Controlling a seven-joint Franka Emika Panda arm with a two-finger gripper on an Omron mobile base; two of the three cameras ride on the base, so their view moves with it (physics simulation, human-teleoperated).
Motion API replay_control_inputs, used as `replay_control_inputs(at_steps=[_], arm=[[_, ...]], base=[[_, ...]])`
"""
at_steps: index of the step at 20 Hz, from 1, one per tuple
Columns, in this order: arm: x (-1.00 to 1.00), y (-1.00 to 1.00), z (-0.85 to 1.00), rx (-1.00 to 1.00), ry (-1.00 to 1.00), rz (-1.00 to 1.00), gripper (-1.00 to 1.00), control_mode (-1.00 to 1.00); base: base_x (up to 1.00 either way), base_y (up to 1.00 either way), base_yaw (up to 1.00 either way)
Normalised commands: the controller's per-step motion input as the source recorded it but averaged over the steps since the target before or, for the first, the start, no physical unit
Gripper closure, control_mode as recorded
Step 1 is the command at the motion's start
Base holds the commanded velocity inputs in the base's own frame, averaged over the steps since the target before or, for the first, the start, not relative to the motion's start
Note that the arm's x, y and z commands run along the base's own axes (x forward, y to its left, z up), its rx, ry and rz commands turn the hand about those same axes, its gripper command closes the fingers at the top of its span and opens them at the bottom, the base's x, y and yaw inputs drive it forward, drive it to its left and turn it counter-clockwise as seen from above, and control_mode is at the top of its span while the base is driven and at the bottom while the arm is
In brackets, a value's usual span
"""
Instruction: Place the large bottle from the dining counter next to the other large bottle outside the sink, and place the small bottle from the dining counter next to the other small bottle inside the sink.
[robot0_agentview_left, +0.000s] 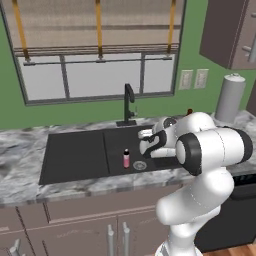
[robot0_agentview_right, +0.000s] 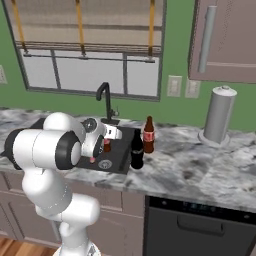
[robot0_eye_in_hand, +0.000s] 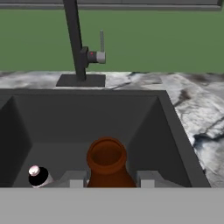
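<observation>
Jaws were drawn in narrowly on the small orange-brown bottle (robot0_eye_in_hand: 107, 164), whose open neck rose between the two finger tips in the hand view; the gripper (robot0_eye_in_hand: 108, 180) held it over the basin of the dark sink (robot0_eye_in_hand: 170, 127). Below and to one side of it stood the other small bottle (robot0_agentview_left: 126, 158), pinkish with a dark cap, upright on the sink floor near the round drain (robot0_agentview_left: 140, 164). The black faucet (robot0_agentview_left: 128, 104) rose behind the basin on the grey marbled counter (robot0_agentview_right: 200, 165).

Outside the sink, on the counter just beside its edge, two large bottles stood near each other: a dark, nearly black one (robot0_agentview_right: 137, 149) and a brown one with a red label (robot0_agentview_right: 148, 135). That part of the task appeared complete. What remained, in my judgement, was to lower the held bottle beside its twin and release it.

The held bottle's lower body was cut off at the bottom of the hand view. In the left base view the arm's white links largely covered the gripper and bottle, and though the right base view showed part of both, their height above the sink floor could not be judged.
</observation>
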Motion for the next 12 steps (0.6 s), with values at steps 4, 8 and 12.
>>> replay_control_inputs(at_steps=[4,8,12], arm=[[0.0,0.0,0.0,0.0,0.0,0.0,1.0,1.0],[0.0,0.0,0.0,0.0,0.0,0.0,1.0,1.0],[0.0,0.0,0.0,0.0,0.0,0.0,1.0,1.0]], base=[[0.14,0.22,0.0],[0.19,0.1,0.0],[0.31,0.0,0.0]])
